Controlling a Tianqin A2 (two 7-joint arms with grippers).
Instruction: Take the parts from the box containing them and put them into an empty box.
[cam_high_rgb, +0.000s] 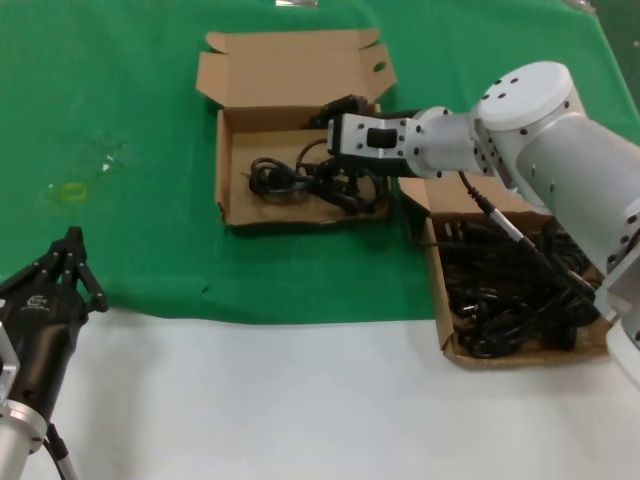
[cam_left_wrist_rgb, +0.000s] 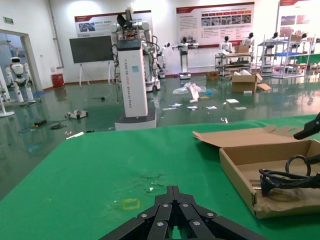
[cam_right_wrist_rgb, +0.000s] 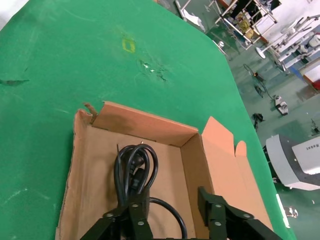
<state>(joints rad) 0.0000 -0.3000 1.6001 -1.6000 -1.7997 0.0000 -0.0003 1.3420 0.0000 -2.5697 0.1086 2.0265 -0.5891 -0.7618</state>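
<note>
Right pincer (cam_right_wrist_rgb: 172, 220), fingers apart, hangs over the receiving box (cam_high_rgb: 235, 150), a coiled cord (cam_right_wrist_rgb: 134, 172) just below it

Left gripper (cam_left_wrist_rgb: 173, 231) sits at 6 o'clock over the green cloth (cam_left_wrist_rgb: 100, 170); at 3 o'clock, 1 open cardboard box (cam_left_wrist_rgb: 240, 167) holds a black cord (cam_left_wrist_rgb: 285, 177).

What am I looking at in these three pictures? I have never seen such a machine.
This is a two-armed robot at a green table. One picture is taken from its head; the two others come from cameras on its wrists. Two cardboard boxes lie open: a full box heaped with coiled black power cords, and a second box that has only a few. The right gripper reaches over the second box, fingers open above a cord. The left gripper waits at the table's near edge, shut, holding nothing.
</note>
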